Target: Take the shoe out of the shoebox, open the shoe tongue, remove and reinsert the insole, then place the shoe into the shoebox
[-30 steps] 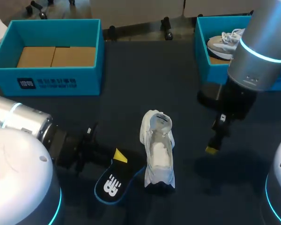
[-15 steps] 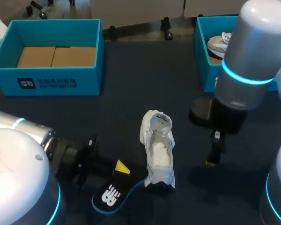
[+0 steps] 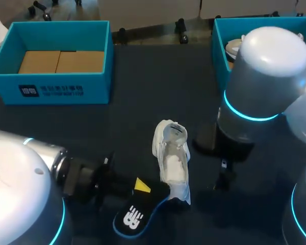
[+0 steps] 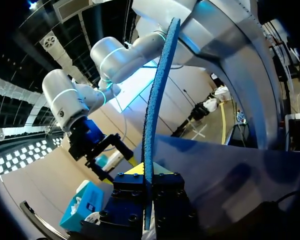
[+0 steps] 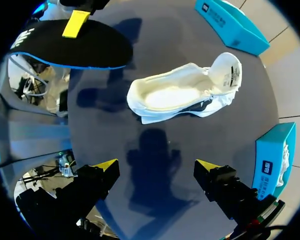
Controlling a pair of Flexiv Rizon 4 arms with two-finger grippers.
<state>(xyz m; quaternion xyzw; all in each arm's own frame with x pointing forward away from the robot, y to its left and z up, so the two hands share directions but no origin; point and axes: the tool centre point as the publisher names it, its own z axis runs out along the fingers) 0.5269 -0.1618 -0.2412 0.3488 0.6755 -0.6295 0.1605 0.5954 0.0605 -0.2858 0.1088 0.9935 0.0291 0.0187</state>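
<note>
Insole (image 3: pixel 135 217), gripped by the left end effector (image 3: pixel 143 185), has shifted up to the heel of the shoe (image 3: pixel 172 163); the right end effector (image 5: pixel 156 167), wide apart, has swung closer; reinsertion seems next.

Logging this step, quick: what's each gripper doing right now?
Left gripper: shut on the insole.
Right gripper: open, holding nothing.
</note>
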